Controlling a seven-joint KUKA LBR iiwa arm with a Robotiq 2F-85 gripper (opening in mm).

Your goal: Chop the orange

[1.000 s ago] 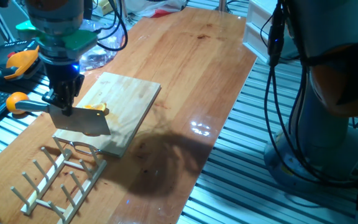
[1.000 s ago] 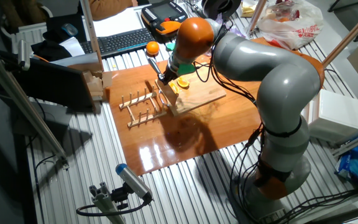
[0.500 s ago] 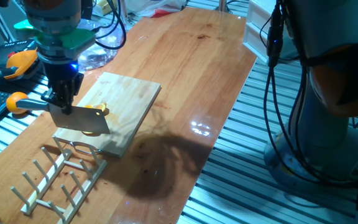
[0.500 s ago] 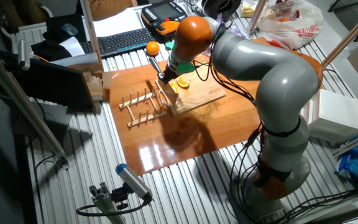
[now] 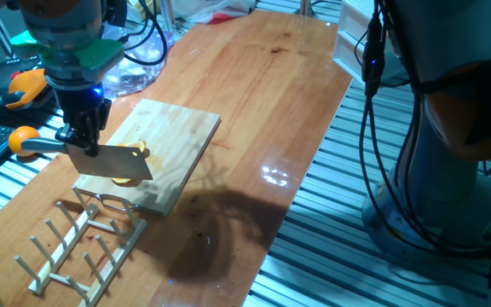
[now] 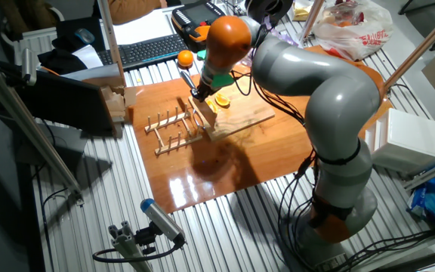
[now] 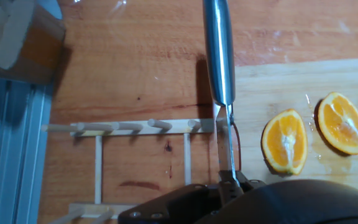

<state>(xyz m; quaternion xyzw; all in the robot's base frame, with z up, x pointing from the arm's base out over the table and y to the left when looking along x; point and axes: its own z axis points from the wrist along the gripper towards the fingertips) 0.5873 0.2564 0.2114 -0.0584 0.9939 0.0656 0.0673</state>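
Orange [image 7: 312, 134] split in two juicy wedges, flat faces up, lying side by side on pale wooden board [image 5: 173, 136], long axes roughly parallel to blade. Claw [image 5: 82, 138] clamped on steel cleaver [image 5: 113, 162], raised above glossy wood counter [image 5: 254, 94].

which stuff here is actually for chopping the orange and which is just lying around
For the job:
- two orange wedges, already cut
- cleaver, held in the pincer
- cutting board

Lying about:
- wooden peg rack
- whole orange
- keyboard
- plastic bag
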